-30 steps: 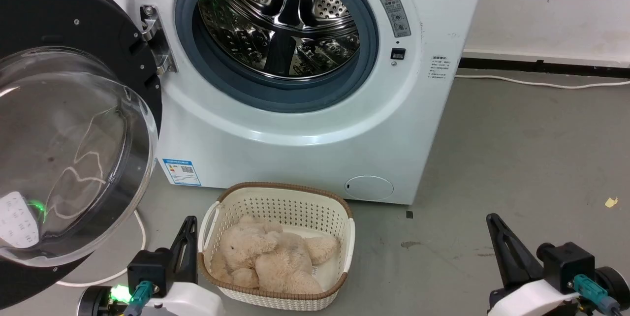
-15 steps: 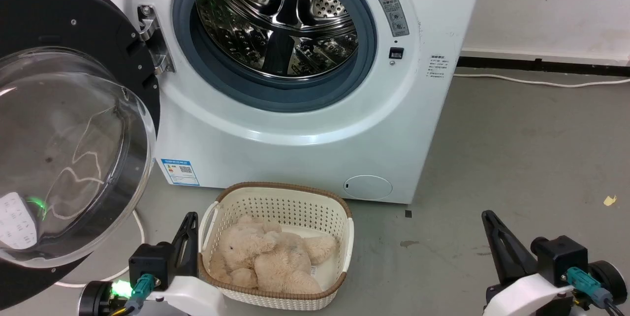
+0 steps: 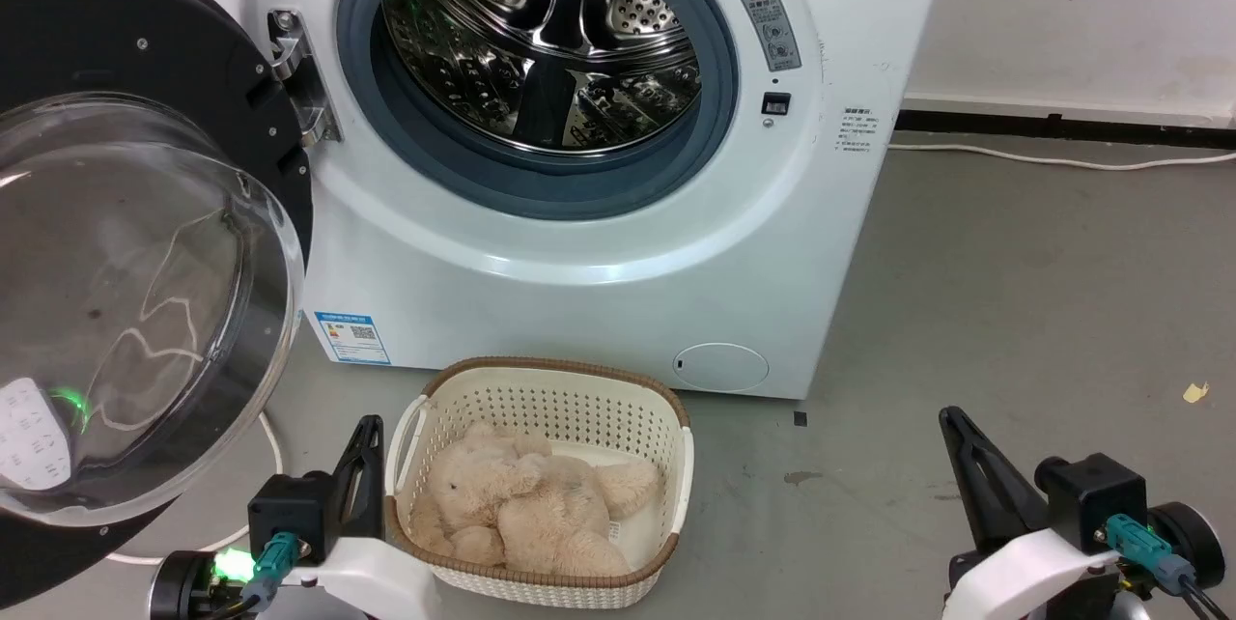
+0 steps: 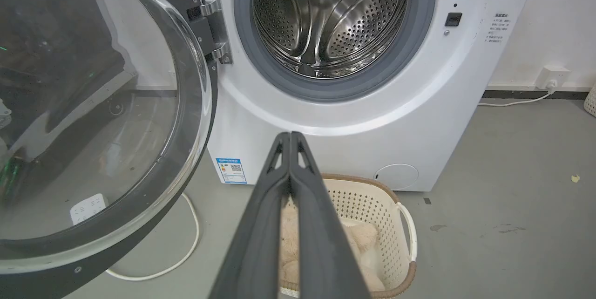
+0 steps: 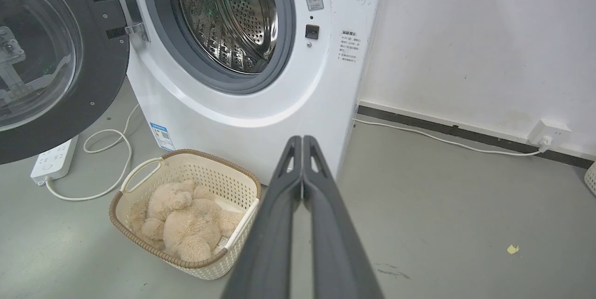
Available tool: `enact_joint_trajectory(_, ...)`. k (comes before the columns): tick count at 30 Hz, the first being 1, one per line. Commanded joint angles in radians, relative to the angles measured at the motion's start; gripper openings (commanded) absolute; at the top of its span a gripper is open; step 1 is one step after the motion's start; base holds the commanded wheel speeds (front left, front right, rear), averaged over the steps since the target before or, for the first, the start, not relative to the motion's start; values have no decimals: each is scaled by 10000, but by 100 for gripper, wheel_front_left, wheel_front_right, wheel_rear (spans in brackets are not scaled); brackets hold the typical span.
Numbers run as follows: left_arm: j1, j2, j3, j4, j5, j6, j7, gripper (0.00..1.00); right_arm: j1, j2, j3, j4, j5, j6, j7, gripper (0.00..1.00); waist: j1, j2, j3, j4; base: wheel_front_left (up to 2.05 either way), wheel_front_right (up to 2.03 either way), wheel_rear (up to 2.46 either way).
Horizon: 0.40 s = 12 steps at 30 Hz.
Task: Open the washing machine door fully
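Observation:
The washing machine door, black-rimmed with a bulging glass bowl, stands swung wide to the left on its metal hinge. The white washing machine shows its grey rubber ring and steel drum. My left gripper is shut and empty, low beside the basket, apart from the door. My right gripper is shut and empty over the floor at the lower right.
A cream basket holding a beige plush bear sits on the floor in front of the machine. A white cable and power strip lie under the door. Grey floor spreads to the right.
The whole head view has shifted slightly; both grippers sit a little higher in it. The door and basket stay as they were.

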<state>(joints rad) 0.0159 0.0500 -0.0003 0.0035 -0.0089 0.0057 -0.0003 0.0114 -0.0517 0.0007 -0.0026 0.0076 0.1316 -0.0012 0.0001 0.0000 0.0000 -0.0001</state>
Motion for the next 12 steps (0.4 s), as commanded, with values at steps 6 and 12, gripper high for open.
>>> enact_joint_trajectory(6,-159,3,3,-35,89,-57,3,0,-114,15,-7,26,-76,-9,12,0,-1,0,0,1,0,0,0)
enact_joint_trajectory(12,-159,3,3,-35,89,-57,3,0,-114,15,-7,26,-76,-9,12,0,-1,0,0,1,0,0,0)
